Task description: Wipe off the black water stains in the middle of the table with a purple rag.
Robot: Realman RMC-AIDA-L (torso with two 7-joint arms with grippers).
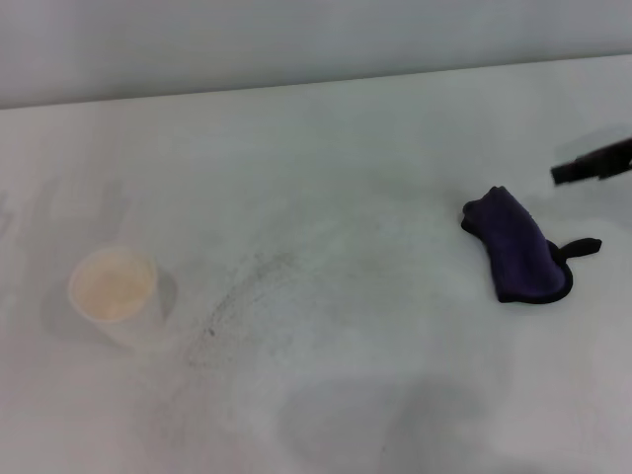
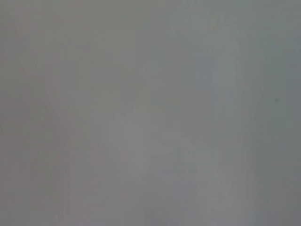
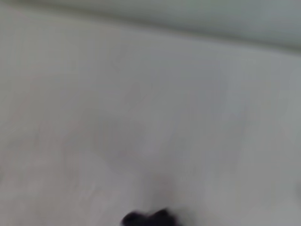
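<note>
- The right gripper (image 1: 592,163) pokes in from the right edge of the head view as a dark, narrow, blocky tip; it sits just beyond the purple rag (image 1: 518,247) and apart from it; nothing is in its grasp, but I cannot tell how far its fingers are parted
- The left arm does not show in the head view; its wrist view gives only a flat grey blur
- The purple rag lies on the right side of the table (image 1: 346,128), a small folded lump of soft dark purple cloth with black edging; a thin black loop sticks out of the side nearest the right edge; in the right wrist view a dark scrap (image 3: 146,218) at the picture's rim may be part of it, though I cannot be sure
- The table is a wide, plain white, matte surface; faint grey scuffs and a dusting of fine dark speckles (image 1: 247,281) run across its middle; I can make out no solid black blotch there, only this thin smear and a tiny dark dot within it
- A white paper cup (image 1: 116,293) stands upright on the left side, well apart from the rag; round mouth, pale cream inside
- No writing or label can be read on anything
</note>
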